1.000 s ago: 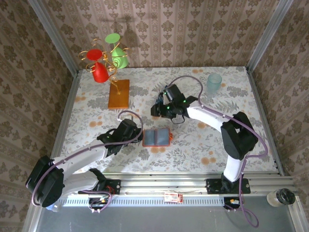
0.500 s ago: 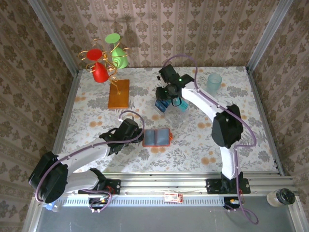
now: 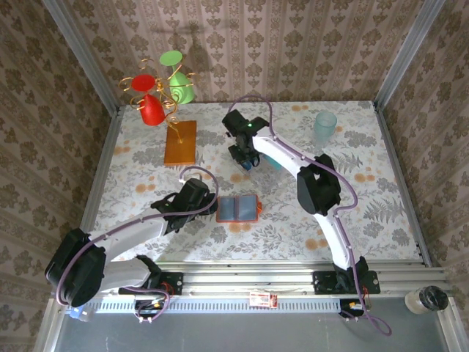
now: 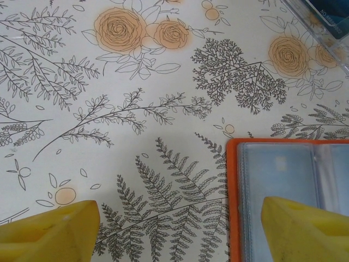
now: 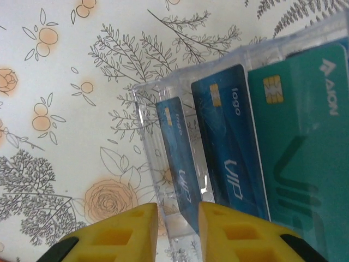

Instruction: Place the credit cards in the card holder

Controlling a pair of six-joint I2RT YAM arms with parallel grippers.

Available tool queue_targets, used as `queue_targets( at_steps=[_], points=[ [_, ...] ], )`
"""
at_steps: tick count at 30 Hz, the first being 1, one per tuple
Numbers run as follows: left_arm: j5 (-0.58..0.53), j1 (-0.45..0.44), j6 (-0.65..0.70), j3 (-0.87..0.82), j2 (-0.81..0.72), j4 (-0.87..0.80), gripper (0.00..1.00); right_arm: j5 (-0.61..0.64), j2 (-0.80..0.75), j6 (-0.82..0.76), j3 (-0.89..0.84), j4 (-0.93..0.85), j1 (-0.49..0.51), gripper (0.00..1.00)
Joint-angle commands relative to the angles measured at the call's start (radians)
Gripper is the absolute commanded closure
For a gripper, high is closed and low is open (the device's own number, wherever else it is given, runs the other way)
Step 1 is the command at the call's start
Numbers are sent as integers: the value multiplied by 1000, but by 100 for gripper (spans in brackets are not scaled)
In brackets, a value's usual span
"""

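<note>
Well: thin glossy credit cards (image 5: 229,142) (clear plastic rack (image 5: 146,123)); orange card holder (image 4: 234,202).

You have walls (image 3: 293,44) papered in a brown damask pattern on three sides, joined by grey metal corner posts (image 3: 80,55). The table (image 3: 410,176) wears a white cloth printed with orange flowers and dark ferns. An aluminium rail (image 3: 242,277) edges its near side.
</note>
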Motion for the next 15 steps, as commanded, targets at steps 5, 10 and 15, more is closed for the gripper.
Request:
queue_targets(
  at_steps=[5, 10, 15],
  points=[
    [21, 15, 13, 15, 16, 24, 21, 110, 69, -50, 76, -80, 4, 74],
    [28, 19, 14, 13, 25, 34, 21, 108, 97, -57, 111, -101, 3, 74],
    [29, 21, 15, 14, 36, 41, 21, 78, 108, -59, 119, -98, 3, 80]
  ],
)
